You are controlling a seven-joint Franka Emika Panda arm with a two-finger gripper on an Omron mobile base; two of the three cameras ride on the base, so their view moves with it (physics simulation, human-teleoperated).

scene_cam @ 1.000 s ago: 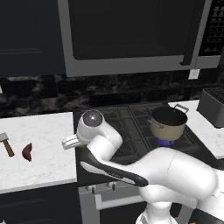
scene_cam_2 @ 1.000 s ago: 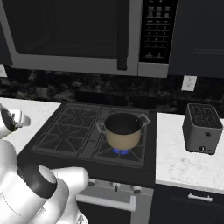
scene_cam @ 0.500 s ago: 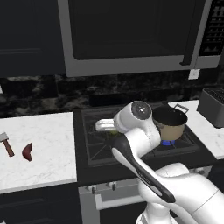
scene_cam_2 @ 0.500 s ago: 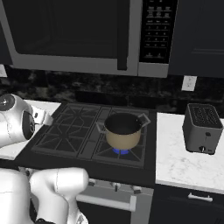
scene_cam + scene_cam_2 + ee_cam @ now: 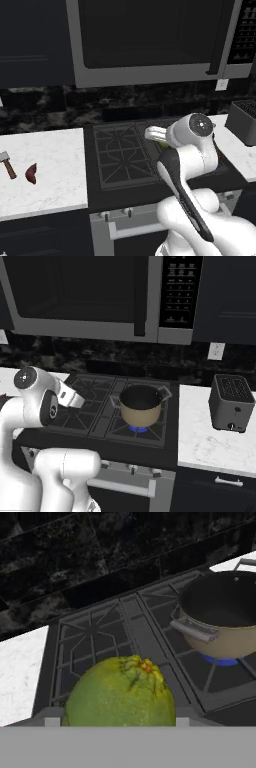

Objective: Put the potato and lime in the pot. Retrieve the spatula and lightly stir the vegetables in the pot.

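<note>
The lime (image 5: 121, 691) sits right at the gripper (image 5: 118, 722), filling the space between the fingertips in the hand view, so the gripper appears clamped on it, with the fingertips just showing at either side of the fruit. The step in hand looks like carrying the lime to the pot (image 5: 224, 614), with the potato (image 5: 31, 173) and spatula (image 5: 7, 163) not yet dealt with. Just beyond the lime lie the black grates of the stove (image 5: 105, 647), bare and flat, giving open room to travel over. Farther on and to the gripper's right stands the pot on a lit blue burner, its grey side handle (image 5: 192, 631) pointing toward the gripper; the next move likely calls for clearing that handle and the rim before releasing over the dark, seemingly empty inside. Behind the gripper's line, well apart on the white counter (image 5: 50, 170), the potato lies just beside the spatula. Beyond the pot, a toaster (image 5: 230, 403) stands well clear.
</note>
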